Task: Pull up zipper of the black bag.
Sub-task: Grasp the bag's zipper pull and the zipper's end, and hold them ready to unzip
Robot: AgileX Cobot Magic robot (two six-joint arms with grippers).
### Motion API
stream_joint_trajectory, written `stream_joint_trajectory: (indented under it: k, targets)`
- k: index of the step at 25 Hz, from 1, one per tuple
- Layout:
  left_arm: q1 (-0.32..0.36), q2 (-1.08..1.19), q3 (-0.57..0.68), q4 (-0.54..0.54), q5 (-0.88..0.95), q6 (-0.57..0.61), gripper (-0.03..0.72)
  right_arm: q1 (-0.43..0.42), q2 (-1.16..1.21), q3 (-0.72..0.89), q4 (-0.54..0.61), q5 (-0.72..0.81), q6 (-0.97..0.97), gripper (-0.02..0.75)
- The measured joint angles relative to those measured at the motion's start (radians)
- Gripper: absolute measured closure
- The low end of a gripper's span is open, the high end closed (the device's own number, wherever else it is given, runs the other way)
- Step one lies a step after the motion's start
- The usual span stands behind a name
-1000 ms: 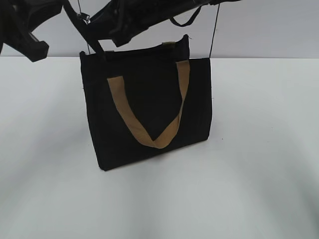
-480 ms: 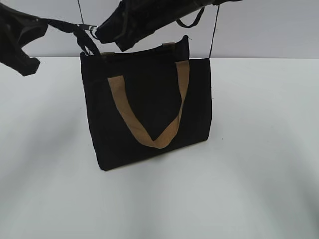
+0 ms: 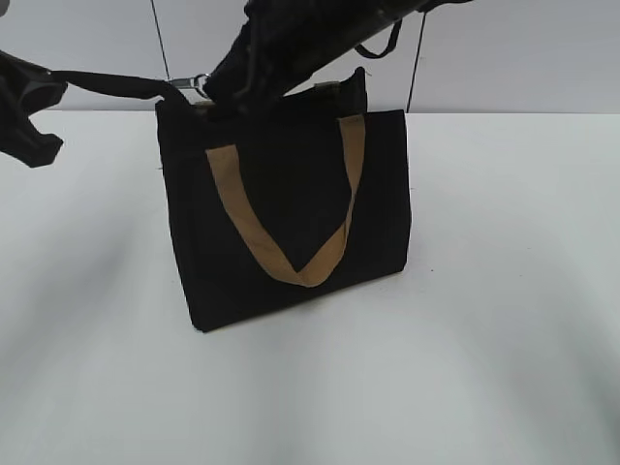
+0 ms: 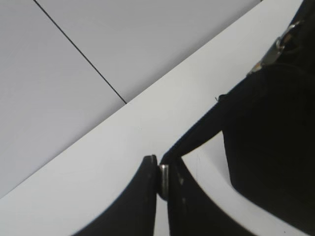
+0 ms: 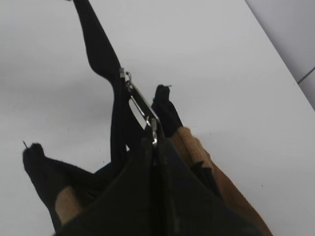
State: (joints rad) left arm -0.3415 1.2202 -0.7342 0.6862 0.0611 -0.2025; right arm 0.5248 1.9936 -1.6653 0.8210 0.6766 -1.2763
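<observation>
The black bag (image 3: 291,213) stands upright on the white worktop (image 3: 484,368), below the right claw (image 5: 153,140) and off to the side of the left claw (image 4: 163,179). The left claw pinches the bag's black end tab (image 3: 111,84) taut, and the right claw is pressed together on the zipper (image 5: 147,115) at the top edge. The zipping stroke seems under way; next, the right claw likely needs a steady draw along the zip against the left's hold.

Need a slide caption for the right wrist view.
Right gripper shut on the silver zipper at the top of the black bag, black strap stretched away over the white table.
</observation>
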Motion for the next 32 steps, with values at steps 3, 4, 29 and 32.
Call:
stream_joint_trajectory:
  k: [3,4,29,32]
  targets:
    - [0.000,0.000,0.000,-0.001,0.019,0.000,0.668,0.001,-0.001,0.000,-0.100,0.000,0.072,0.752]
    - [0.000,0.000,0.000,-0.001,0.020,0.000,0.668,0.001,-0.004,0.000,-0.125,-0.001,0.092,0.752]
    - [-0.019,0.001,0.000,-0.044,-0.002,0.001,0.669,-0.154,-0.071,0.000,-0.299,0.149,0.352,0.752]
    - [-0.019,0.001,0.000,-0.044,-0.002,0.001,0.669,-0.154,-0.071,-0.001,-0.299,0.149,0.354,0.752]
